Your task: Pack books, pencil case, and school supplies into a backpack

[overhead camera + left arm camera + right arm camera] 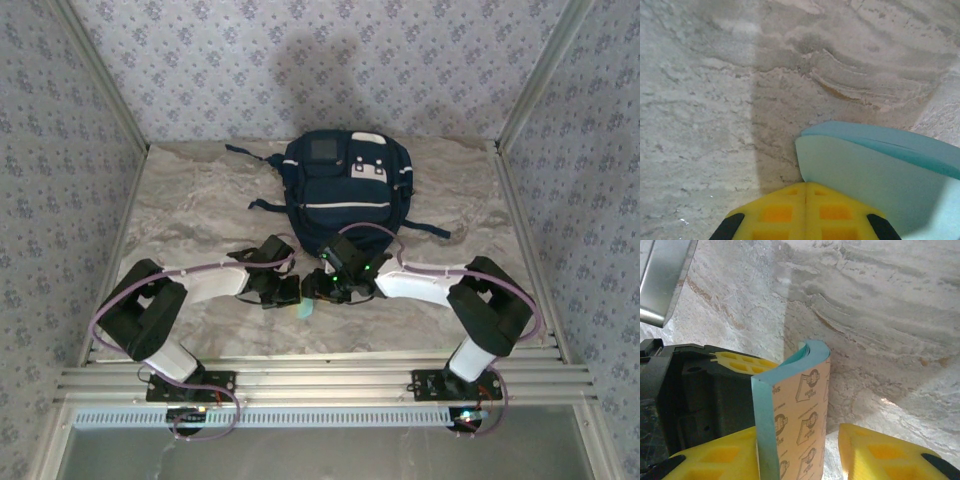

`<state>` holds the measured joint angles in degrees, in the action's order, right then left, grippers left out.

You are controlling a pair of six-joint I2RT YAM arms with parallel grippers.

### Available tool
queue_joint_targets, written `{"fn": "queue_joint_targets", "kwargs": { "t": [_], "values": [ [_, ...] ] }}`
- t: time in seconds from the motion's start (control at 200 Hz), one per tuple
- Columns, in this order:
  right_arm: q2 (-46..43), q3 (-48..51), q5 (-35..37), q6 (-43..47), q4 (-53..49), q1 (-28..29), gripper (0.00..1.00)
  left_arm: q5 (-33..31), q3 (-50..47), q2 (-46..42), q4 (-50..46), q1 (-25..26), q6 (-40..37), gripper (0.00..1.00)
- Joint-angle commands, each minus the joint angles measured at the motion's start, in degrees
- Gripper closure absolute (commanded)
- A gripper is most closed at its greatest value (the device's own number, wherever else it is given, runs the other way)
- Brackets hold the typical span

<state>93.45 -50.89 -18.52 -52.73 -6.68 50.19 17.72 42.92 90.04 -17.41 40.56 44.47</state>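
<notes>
Just in front of the backpack [345, 195] on the table [190, 210], the left gripper [806, 200] is closed and empty beside the pad of notes [805, 390]. The pad stands upright between the spread fingers of the right gripper [797, 440]. It is not yet packed, and I cannot tell what the backpack already holds.
</notes>
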Motion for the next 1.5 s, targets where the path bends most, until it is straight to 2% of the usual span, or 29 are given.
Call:
{"fn": "queue_joint_targets", "kwargs": {
  "t": [0.0, 0.255, 0.42, 1.279, 1.494],
  "values": [
    [0.39, -1.98, 1.48, 1.44, -3.44, 0.19, 0.47, -2.77, -0.47, 0.16, -5.90, 0.18, -0.05, 1.00],
    [-1.82, -2.59, 0.18, 1.52, -2.97, -0.59, 0.44, -2.78, 1.01, 0.66, -6.72, 0.22, -0.42, 1.00],
    [-4.24, -0.18, -0.67, -0.24, 0.72, -1.41, 0.46, -2.80, 1.11, 0.99, -6.67, 0.19, -0.40, 1.00],
    [3.06, -5.18, -2.79, 1.85, -1.26, 1.53, 0.48, -2.34, 1.73, -0.22, -7.44, 0.21, 0.27, 1.00],
    [1.83, -3.57, -2.39, 1.75, -1.29, 0.40, 0.48, -1.98, 4.15, -4.05, -8.86, 0.32, 0.60, 0.94]
  ]
}}
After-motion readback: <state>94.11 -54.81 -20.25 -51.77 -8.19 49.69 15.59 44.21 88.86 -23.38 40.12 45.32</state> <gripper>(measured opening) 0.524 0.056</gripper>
